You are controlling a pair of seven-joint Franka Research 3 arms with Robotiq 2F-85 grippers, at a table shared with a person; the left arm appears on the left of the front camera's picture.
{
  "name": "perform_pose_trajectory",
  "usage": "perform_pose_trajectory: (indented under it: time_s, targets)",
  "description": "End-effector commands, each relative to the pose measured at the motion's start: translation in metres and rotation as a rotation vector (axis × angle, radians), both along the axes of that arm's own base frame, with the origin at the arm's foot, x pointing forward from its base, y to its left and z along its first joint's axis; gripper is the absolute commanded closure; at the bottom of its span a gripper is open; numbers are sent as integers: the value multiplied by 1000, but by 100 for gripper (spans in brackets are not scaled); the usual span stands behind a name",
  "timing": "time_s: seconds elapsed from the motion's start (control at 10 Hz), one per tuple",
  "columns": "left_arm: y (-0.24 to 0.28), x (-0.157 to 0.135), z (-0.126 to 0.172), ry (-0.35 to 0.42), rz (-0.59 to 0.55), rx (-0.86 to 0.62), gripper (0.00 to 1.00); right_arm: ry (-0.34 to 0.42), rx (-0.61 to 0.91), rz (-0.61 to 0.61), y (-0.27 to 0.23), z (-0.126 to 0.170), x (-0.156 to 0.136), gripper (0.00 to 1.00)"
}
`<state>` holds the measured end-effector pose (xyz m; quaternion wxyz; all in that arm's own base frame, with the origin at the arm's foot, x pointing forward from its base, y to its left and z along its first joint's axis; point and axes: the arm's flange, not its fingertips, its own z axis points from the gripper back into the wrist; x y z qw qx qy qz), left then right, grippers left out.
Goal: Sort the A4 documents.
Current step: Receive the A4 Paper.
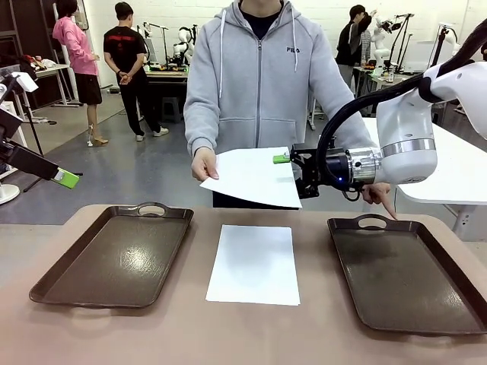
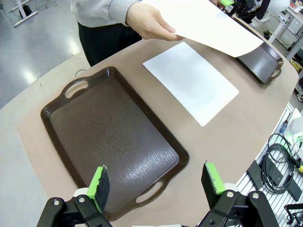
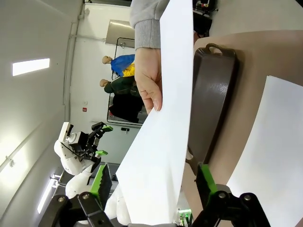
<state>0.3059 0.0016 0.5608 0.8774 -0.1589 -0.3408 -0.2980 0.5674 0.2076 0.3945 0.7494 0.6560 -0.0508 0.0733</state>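
The tan surface [image 1: 190, 334] carries one flat A4 document [image 1: 255, 264], almost straight below the right end effector [image 1: 289, 171]. The left tray [image 1: 114, 255] lies farther to that end effector's left, and the right tray [image 1: 407, 270] lies below and to its right. Neither tray touches the document.

The right arm [image 1: 407, 133] is seen reaching in from the frame's right, wrist horizontal; the right gripper [image 1: 288, 172] is pointed toward centre, fingers [image 3: 101, 183] set apart (not pinched). The left gripper [image 2: 156, 182] is seen at its wrist frame's lower edge, angled down, fingers spread wide.

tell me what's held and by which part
The person's hand pinches the raised A4 sheet at one edge; the right pincer straddles the opposite edge, unclosed.
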Motion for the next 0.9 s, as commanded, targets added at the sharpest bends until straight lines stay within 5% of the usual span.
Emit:
perform_pose_trajectory:
  time_s: [0.0,0.8]
  targets:
    - [0,1,-1,1,2,2,0,24,41,-5,4,1,7,25]
    - [0,1,-1,1,2,2,0,47,53,-4,-2,0,8,97]
